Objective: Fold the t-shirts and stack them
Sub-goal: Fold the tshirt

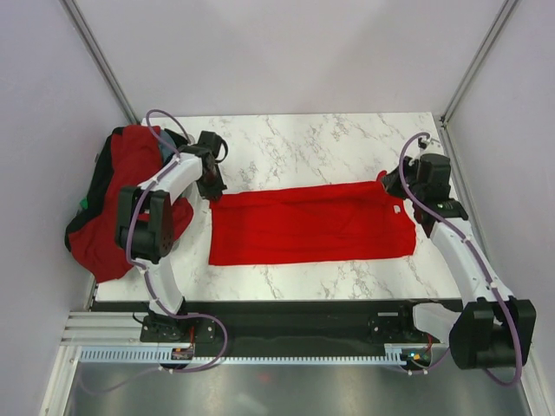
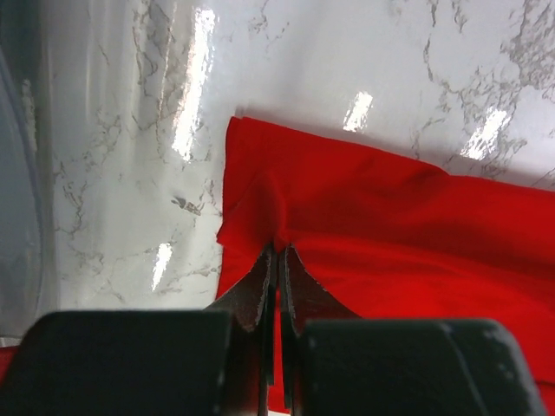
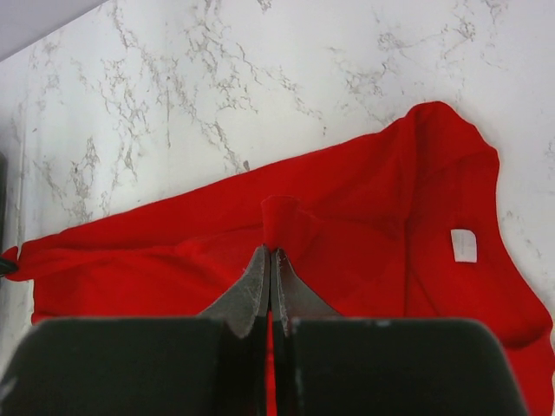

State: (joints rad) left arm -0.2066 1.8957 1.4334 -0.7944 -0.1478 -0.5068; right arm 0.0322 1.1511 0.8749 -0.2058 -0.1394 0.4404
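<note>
The left gripper (image 2: 277,250) pinches the red t-shirt (image 1: 312,225) tightly at its 9 o'clock end, the right gripper (image 3: 270,253) at 3 o'clock. The shirt lies spread on the table (image 1: 303,143); both arms reach forward, elbows bent.

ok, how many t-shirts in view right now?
2. One red t-shirt lies flat mid-table, pinched at its ends by the left gripper and right gripper. A red heap fills the dark bin at far left; more shirts may be hidden in it.

1 camera looks down from high behind the near edge over the whole counter (image 1: 329,139); 2 wrist cameras sit close, all 3 sharing the red t-shirt (image 1: 312,225).
</note>
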